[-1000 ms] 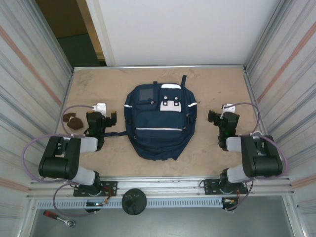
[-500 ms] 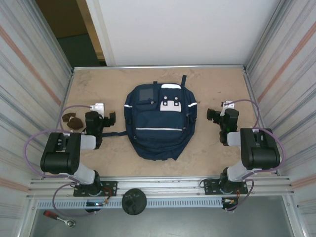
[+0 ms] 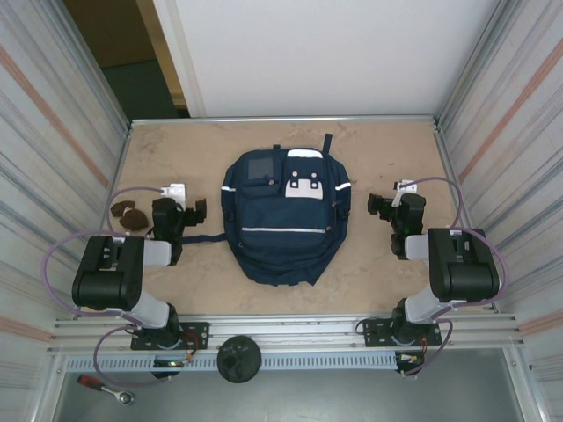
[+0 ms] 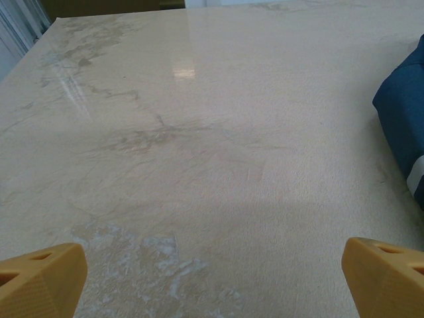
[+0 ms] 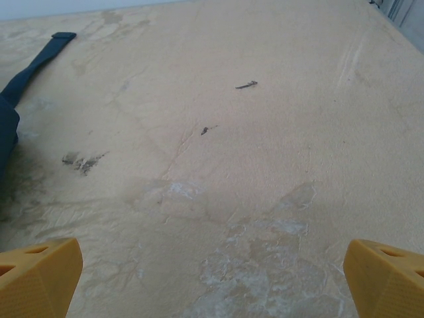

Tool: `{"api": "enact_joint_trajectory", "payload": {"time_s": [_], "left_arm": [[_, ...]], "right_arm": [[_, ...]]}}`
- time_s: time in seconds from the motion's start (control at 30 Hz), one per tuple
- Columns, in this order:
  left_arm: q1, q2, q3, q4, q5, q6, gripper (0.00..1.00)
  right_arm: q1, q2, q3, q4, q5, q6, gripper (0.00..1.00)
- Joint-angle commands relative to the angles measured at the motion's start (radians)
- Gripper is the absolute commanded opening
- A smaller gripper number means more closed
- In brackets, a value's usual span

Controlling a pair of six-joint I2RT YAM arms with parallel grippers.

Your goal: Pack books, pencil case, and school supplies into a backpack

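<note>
The navy-blue backpack (image 3: 283, 215) lies flat in the middle of the table, its white stripes and patches facing up. My left gripper (image 3: 179, 208) rests low just to its left, open, with nothing between its orange fingertips (image 4: 40, 281). That wrist view catches the backpack's edge (image 4: 405, 126) at the right. My right gripper (image 3: 394, 205) sits low to the backpack's right, open and empty too, with orange fingertips (image 5: 387, 275) spread over bare table. A backpack strap (image 5: 36, 63) shows at the far left there. The books, pencil case and school supplies are out of view.
Brown lumpy pieces (image 3: 129, 215) lie near the left wall, beside my left arm. Corrugated metal walls (image 3: 62, 158) close in both sides. A metal rail (image 3: 290, 330) runs along the near table edge. Bare tabletop (image 3: 378, 154) lies behind the backpack.
Both arms shifted slightly a second ago. Since half a second ago nothing has moved. The backpack stays put.
</note>
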Motion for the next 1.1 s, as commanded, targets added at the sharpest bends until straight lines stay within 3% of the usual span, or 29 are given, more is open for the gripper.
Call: {"api": "enact_joint_trajectory", "payload": {"time_s": [0.0,1.07], "left_arm": [[-0.002,-0.012,0.023,0.000,0.002,-0.003,0.99],[-0.010,-0.010,0.021,0.004,-0.012,0.004,0.99]], "right_arm": [[-0.002,-0.005,0.013,-0.001,-0.004,0.006,0.99],[-0.003,-0.005,0.014,-0.002,-0.004,0.006,0.99]]}}
